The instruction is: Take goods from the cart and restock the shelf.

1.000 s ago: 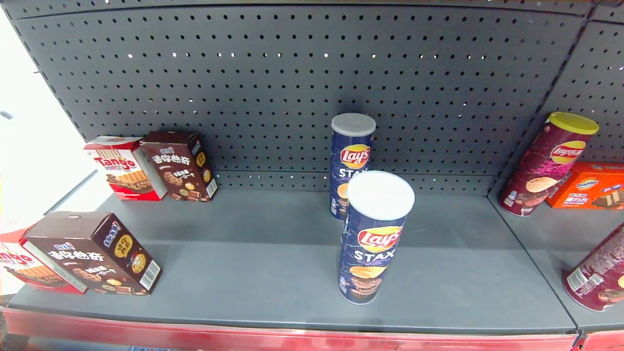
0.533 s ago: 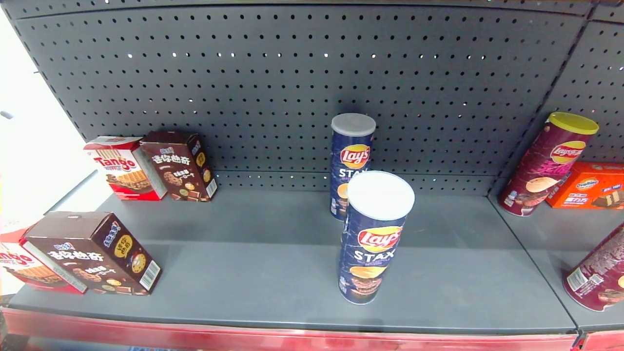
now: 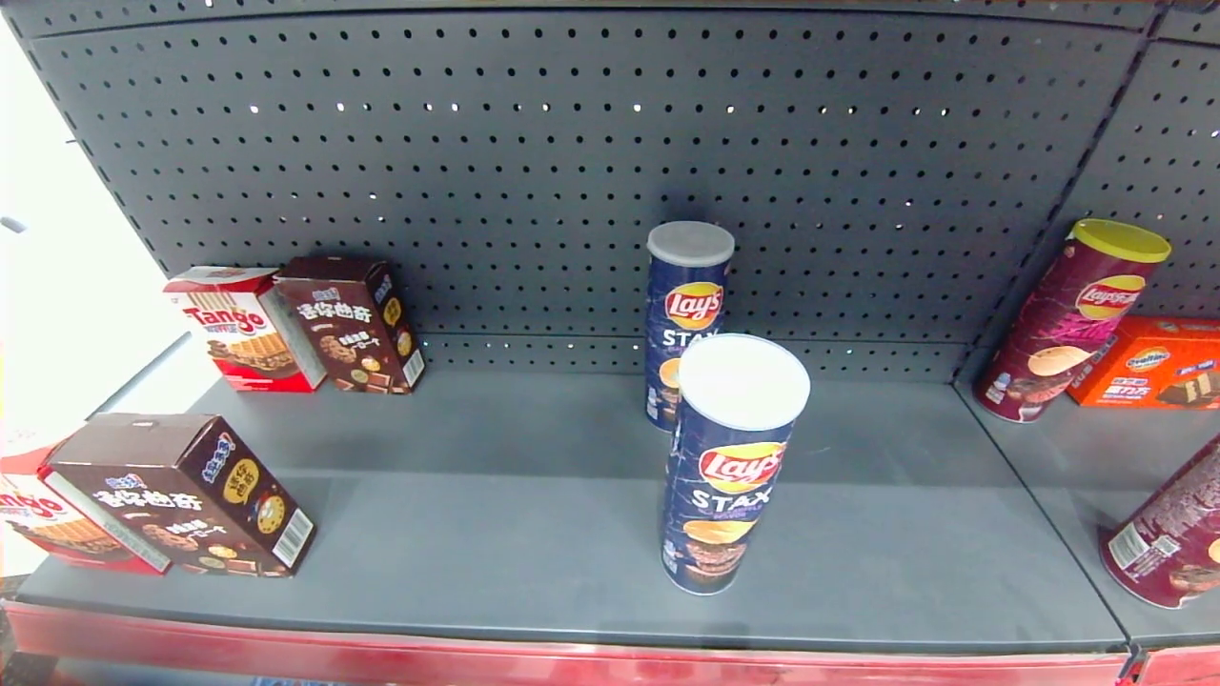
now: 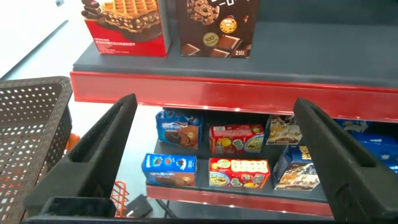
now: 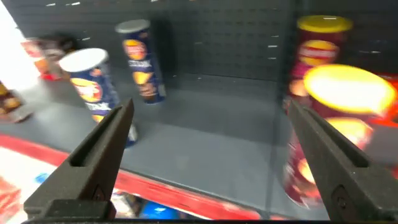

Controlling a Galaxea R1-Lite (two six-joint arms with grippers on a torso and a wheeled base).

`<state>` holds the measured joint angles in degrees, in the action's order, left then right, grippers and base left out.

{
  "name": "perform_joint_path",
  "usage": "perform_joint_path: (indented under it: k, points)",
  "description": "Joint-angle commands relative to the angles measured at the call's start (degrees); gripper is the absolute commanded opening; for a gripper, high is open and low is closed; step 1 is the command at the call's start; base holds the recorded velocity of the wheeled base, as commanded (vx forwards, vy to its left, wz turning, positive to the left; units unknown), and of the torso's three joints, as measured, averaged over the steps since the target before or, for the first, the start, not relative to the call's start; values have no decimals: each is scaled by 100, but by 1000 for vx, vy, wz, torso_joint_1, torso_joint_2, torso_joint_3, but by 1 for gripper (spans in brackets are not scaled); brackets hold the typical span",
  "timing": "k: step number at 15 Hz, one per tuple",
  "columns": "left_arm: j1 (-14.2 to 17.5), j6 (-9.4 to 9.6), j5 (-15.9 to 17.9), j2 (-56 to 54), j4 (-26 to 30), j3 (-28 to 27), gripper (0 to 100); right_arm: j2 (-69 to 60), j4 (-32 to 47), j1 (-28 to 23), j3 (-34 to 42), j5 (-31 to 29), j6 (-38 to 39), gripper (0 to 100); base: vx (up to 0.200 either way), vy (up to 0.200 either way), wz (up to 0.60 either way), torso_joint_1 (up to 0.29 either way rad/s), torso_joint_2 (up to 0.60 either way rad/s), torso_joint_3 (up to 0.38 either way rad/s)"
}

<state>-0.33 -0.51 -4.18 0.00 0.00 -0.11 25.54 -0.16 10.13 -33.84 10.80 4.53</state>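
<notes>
On the grey shelf board point(image 3: 477, 514) two blue chip cans stand upright: one near the front point(image 3: 729, 476), one by the pegboard point(image 3: 688, 314). My left gripper point(image 4: 214, 106) is open and holds nothing. It hangs in front of the shelf's red front edge point(image 4: 236, 93), with the dark mesh cart basket point(image 4: 28, 143) beside it. My right gripper point(image 5: 211, 107) is also open and holds nothing. It faces the shelf, with the blue cans point(image 5: 96, 90) on one side and a maroon can with a yellow lid point(image 5: 336, 143) on the other.
Red wafer boxes point(image 3: 243, 329) and brown cookie boxes point(image 3: 181, 495) sit at the shelf's left. On the right bay are a maroon can point(image 3: 1067, 324), an orange box point(image 3: 1153, 362) and another maroon can point(image 3: 1168, 543). Small boxed goods point(image 4: 236, 155) line a lower shelf.
</notes>
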Motion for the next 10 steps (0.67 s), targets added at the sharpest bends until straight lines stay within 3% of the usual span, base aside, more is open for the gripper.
perform_joint_path:
  k: [1, 3, 10]
  points:
    - [-2, -2, -4, 18, 0, -7, 100, 1269, -582, 595, -334, 19, -5, 100, 0, 0, 0, 0, 0, 0]
    - [-2, -2, -4, 18, 0, -7, 100, 1735, -925, 1026, -351, 19, -5, 100, 0, 0, 0, 0, 0, 0]
    - [-11, -2, -4, 26, 9, -7, 100, 2315, -925, 1764, -351, -17, -58, 100, 0, 0, 0, 0, 0, 0]
